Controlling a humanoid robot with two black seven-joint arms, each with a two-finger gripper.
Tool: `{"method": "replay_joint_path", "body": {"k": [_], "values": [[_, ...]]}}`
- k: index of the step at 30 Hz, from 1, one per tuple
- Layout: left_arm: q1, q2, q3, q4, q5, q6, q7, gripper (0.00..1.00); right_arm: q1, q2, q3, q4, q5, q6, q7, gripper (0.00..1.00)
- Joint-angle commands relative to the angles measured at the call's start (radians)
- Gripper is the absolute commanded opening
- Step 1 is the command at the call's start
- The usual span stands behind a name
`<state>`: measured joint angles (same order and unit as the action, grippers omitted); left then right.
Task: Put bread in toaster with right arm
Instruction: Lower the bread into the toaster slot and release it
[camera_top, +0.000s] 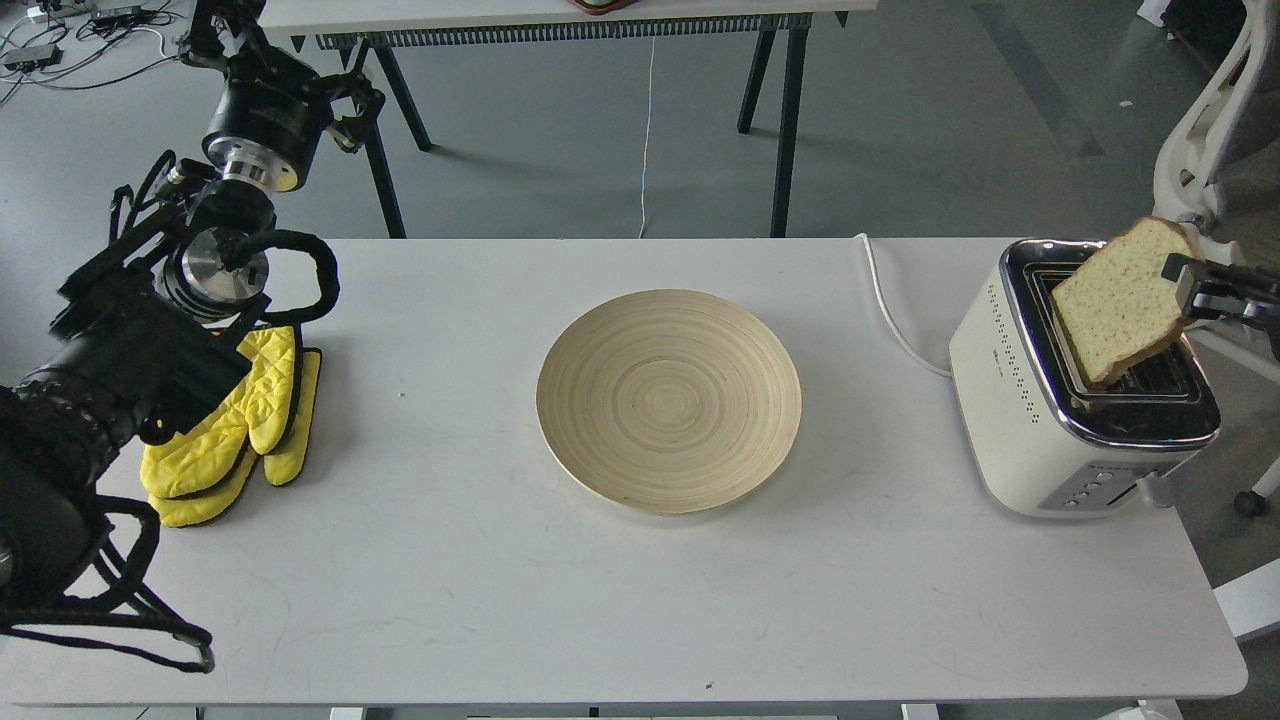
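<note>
My right arm's black pincer (1185, 285) is clamped on the right edge of the pale, speckled square bread slice (1120, 305), which hangs tilted over the boxy cream-white toaster with chrome top (1040, 420) at the table's right end. Its lower corner sits at a slot (1150, 385). Tilted like this, I judge it could catch the chrome rim, bend, or tear. My left pincer (215, 25), far left, is too dark to read.

Plate (668, 400) center of table (500, 600); mitts (235, 425) at left; toaster (1075, 400) at right, bread (1120, 300) tilted over its top slots.
</note>
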<state>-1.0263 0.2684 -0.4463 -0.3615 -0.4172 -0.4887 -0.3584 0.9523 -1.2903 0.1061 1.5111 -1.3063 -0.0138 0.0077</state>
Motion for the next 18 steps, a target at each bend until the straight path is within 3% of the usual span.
{"method": "replay_joint_path", "body": {"k": [1,3,4,5,10,18], "values": [[0.000,0.000,0.000,-0.001,0.000,0.000,-0.001,1.00,-0.007,0.012,0.000,0.000,0.013,-0.002,0.000,0.40],[0.000,0.000,0.000,0.001,0.000,0.000,-0.001,1.00,-0.007,0.016,0.001,0.000,0.028,-0.002,0.000,0.59],[0.000,0.000,0.000,0.001,0.000,0.000,0.001,1.00,-0.007,0.017,0.004,0.000,0.036,-0.002,0.002,0.75],[0.000,0.000,0.000,-0.001,0.000,0.000,0.001,1.00,-0.007,0.022,0.007,0.000,0.041,-0.002,0.006,1.00],[0.000,0.000,0.000,0.001,0.000,0.000,-0.001,1.00,-0.001,0.060,0.039,0.000,0.120,-0.003,0.024,1.00],[0.000,0.000,0.000,0.001,0.000,0.000,-0.001,1.00,0.002,0.204,0.223,-0.026,0.471,-0.005,0.040,1.00]]}}
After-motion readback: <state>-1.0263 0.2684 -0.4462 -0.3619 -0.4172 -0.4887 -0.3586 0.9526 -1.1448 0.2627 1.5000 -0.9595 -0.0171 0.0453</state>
